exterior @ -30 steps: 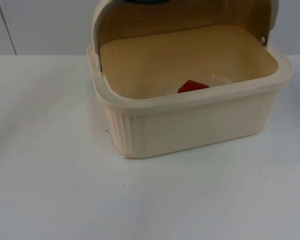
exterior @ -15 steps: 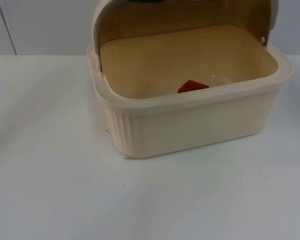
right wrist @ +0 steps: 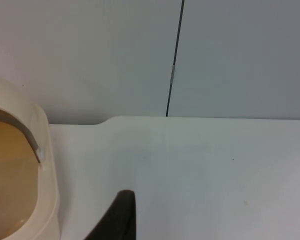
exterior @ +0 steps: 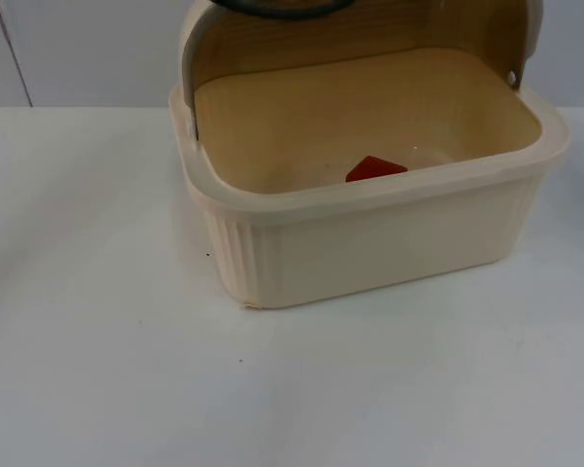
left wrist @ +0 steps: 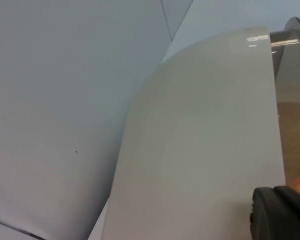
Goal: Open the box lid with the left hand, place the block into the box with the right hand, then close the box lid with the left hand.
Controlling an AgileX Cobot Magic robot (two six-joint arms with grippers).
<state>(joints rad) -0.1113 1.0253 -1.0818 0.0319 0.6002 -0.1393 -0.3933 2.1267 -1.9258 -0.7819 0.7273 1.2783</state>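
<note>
A cream plastic box (exterior: pixel 370 243) stands on the white table, its ribbed front wall facing the camera. Its rounded lid (exterior: pixel 350 34) is swung up and back, showing a smoky brown plastic underside. A red block (exterior: pixel 375 167) lies on the box floor near the front wall. A dark curved part of my left gripper (exterior: pixel 282 8) sits at the lid's upper edge. In the left wrist view the left gripper (left wrist: pixel 280 212) is right against the lid's pale outer shell (left wrist: pixel 200 150). My right gripper (right wrist: pixel 119 217) waits over bare table just beside the box's rim (right wrist: pixel 42 165).
The grey partition wall (exterior: pixel 88 49) runs behind the box, with a dark seam (right wrist: pixel 174 65) in it. White table top (exterior: pixel 273 389) stretches in front of and to both sides of the box.
A dark arc of the left arm has come further into the top view above the lid. Box, lid and block are where they were.
</note>
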